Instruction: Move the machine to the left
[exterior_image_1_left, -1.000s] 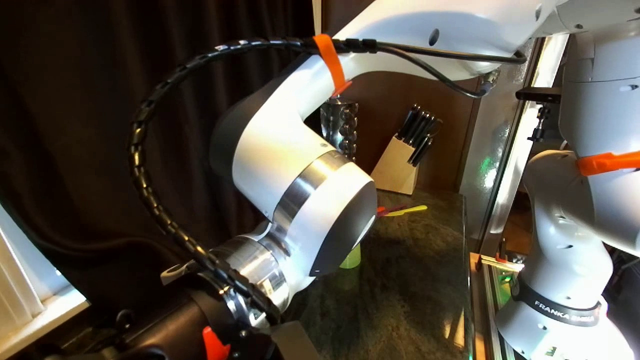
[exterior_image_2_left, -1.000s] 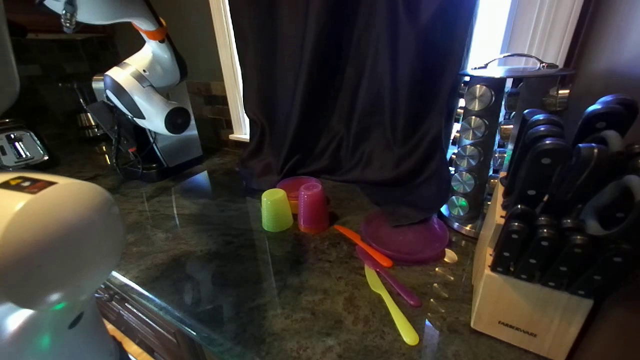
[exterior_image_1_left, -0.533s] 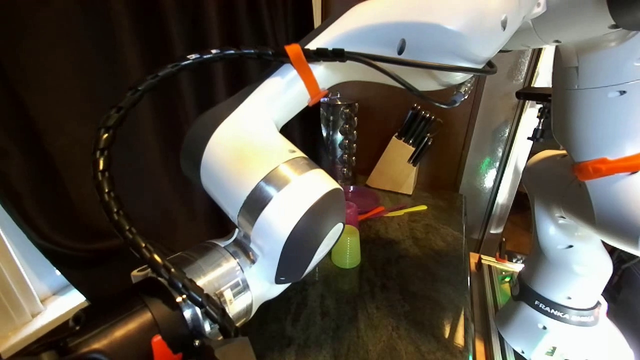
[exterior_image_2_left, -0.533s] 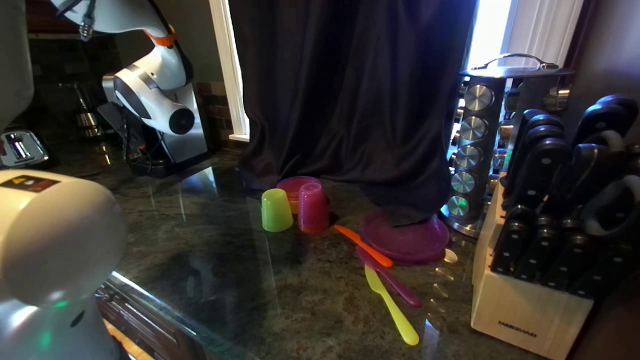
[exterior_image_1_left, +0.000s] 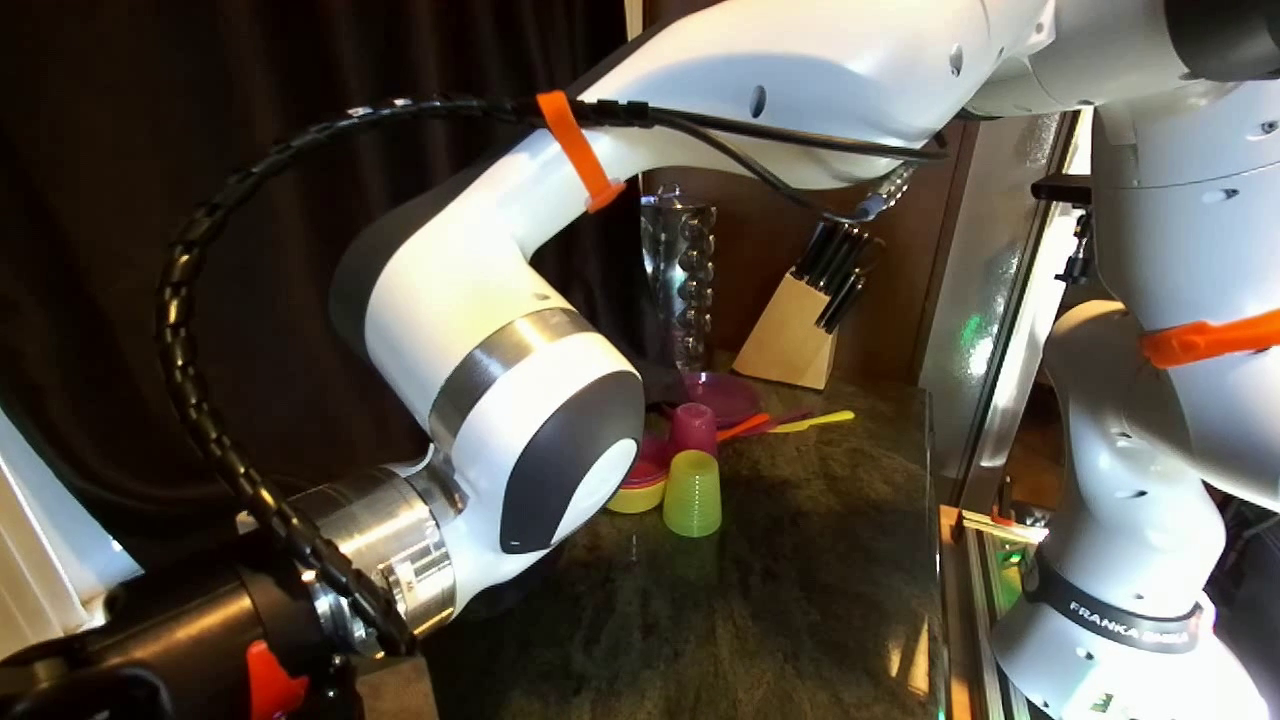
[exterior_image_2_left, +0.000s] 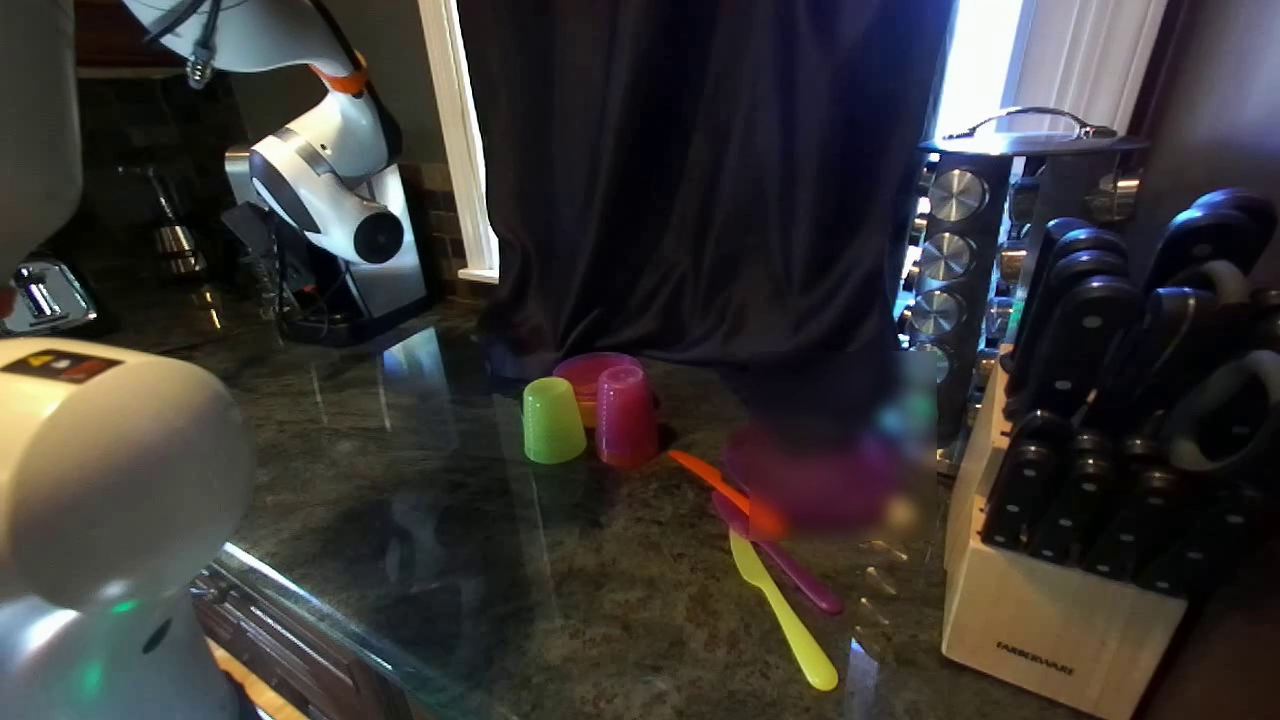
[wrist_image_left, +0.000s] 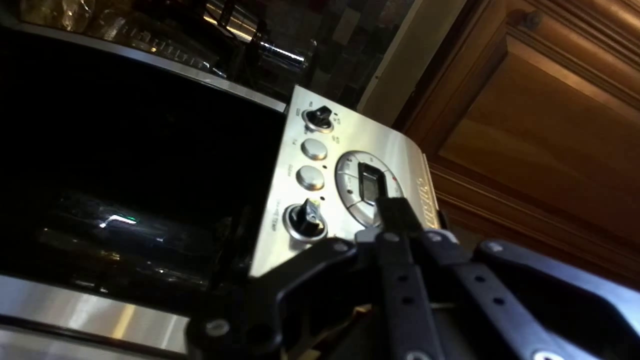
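The machine (exterior_image_2_left: 400, 280) stands at the back left of the counter in an exterior view, with a silver face and black base. The arm's white wrist partly hides it. In the wrist view its brushed silver panel (wrist_image_left: 367, 130) lies sideways, with knobs, round buttons and an oval display beside a large dark area. My gripper (wrist_image_left: 397, 215) has its fingers together with nothing visible between them. The tips overlap the panel near the display; I cannot tell exactly where they touch. The black gripper body (exterior_image_1_left: 190, 620) is at the lower left in an exterior view, its fingertips out of frame.
A green cup (exterior_image_2_left: 553, 420), a pink cup (exterior_image_2_left: 626, 415), pink bowls (exterior_image_2_left: 600, 370) and plastic knives (exterior_image_2_left: 785, 610) lie mid-counter. A knife block (exterior_image_2_left: 1065, 620) and a spice rack (exterior_image_1_left: 680, 280) stand at one end. A toaster (exterior_image_2_left: 48, 298) is beyond the arm. A dark curtain (exterior_image_2_left: 700, 180) hangs behind.
The arm has swung steadily left in one view and right in the other. The machine has shifted right and slightly back along with it. The cups and bowls are now uncovered beside the arm.
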